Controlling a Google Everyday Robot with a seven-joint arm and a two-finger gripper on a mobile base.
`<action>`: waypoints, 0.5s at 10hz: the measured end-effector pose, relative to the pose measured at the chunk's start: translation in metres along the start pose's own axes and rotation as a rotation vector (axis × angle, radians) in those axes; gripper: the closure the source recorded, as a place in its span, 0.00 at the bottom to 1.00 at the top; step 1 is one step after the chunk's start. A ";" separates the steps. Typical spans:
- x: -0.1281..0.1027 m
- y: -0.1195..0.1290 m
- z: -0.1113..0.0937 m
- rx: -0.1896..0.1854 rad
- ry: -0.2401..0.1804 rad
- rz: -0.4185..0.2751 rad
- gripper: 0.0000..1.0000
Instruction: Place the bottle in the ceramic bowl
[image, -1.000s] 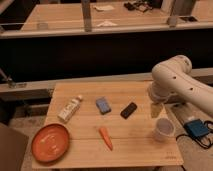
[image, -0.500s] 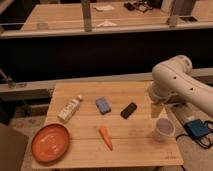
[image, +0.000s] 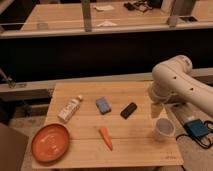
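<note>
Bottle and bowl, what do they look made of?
The bottle looks like matte white plastic, going by its pale label and cap. The bowl seems glazed ceramic: orange with glossy highlights. The gripper is in sight at the end of the white arm at the right edge of the table.

Keeps the hand (image: 159, 106) tucked under the white arm (image: 172, 80) at the bench (image: 135, 147) edge, jaws apart, gripping nothing. Shows a white cup (image: 163, 129) just beside the hand, toward the camera. Places a black block (image: 128, 110), a blue block (image: 103, 105) and a carrot (image: 105, 138) farther off. Leaves the bottle (image: 69, 109) lying flat beyond those, and the ceramic bowl (image: 39, 145) farthest from the hand, empty, apart from the bottle.
</note>
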 end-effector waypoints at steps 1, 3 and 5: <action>-0.001 0.000 0.000 0.001 0.000 -0.001 0.20; -0.020 -0.009 -0.003 0.011 -0.004 -0.042 0.20; -0.057 -0.020 -0.005 0.020 -0.011 -0.078 0.20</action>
